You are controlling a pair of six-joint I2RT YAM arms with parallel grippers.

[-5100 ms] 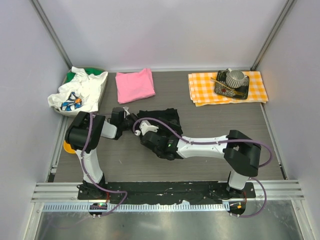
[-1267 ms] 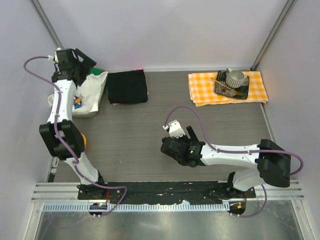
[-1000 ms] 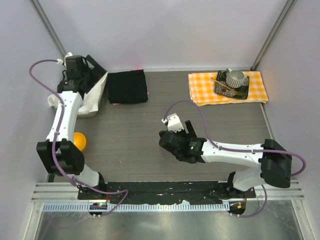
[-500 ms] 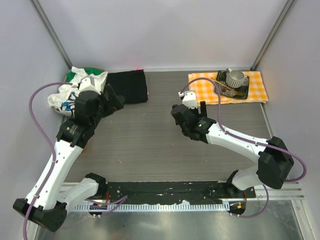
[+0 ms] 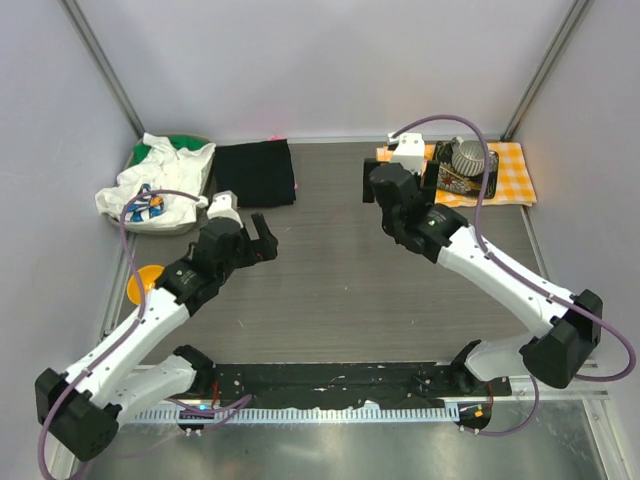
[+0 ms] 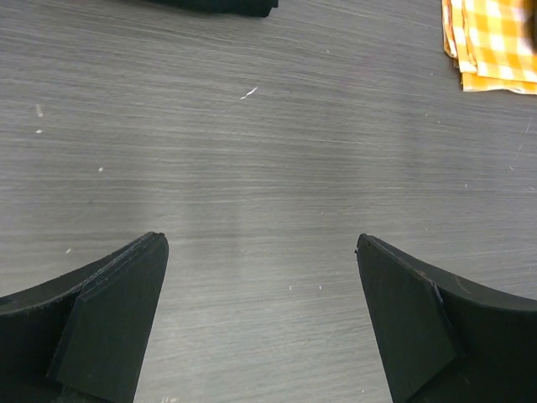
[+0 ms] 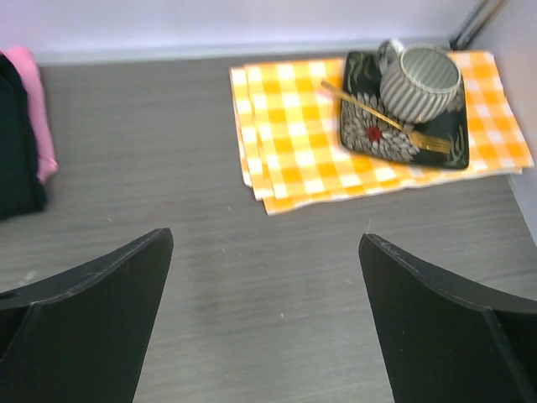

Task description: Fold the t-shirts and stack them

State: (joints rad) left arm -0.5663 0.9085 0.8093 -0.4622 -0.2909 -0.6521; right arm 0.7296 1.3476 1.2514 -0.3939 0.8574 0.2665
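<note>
A folded black t-shirt (image 5: 255, 172) lies at the back left of the table. It rests on a pink t-shirt, whose edge (image 7: 35, 109) peeks out beside the black one (image 7: 15, 143) in the right wrist view. My left gripper (image 5: 262, 238) hovers open over bare table in front of the stack, nothing between its fingers (image 6: 117, 311); the black shirt's edge (image 6: 218, 5) shows at the top of the left wrist view. My right gripper (image 7: 264, 239) hangs open and empty over the table's back middle, between the shirts and the checked cloth.
An orange-and-white checked cloth (image 5: 405, 180) lies at the back right, carrying a dark tray (image 7: 403, 126) with a ribbed cup (image 7: 419, 80). A heap of white and green cloth (image 5: 160, 185) sits at the far left. An orange round object (image 5: 140, 282) lies near the left edge.
The left arm swung from the back-left corner down toward the table's middle left. The right arm travelled from the front middle toward the back right. The left gripper opened, and the right one stayed open.
</note>
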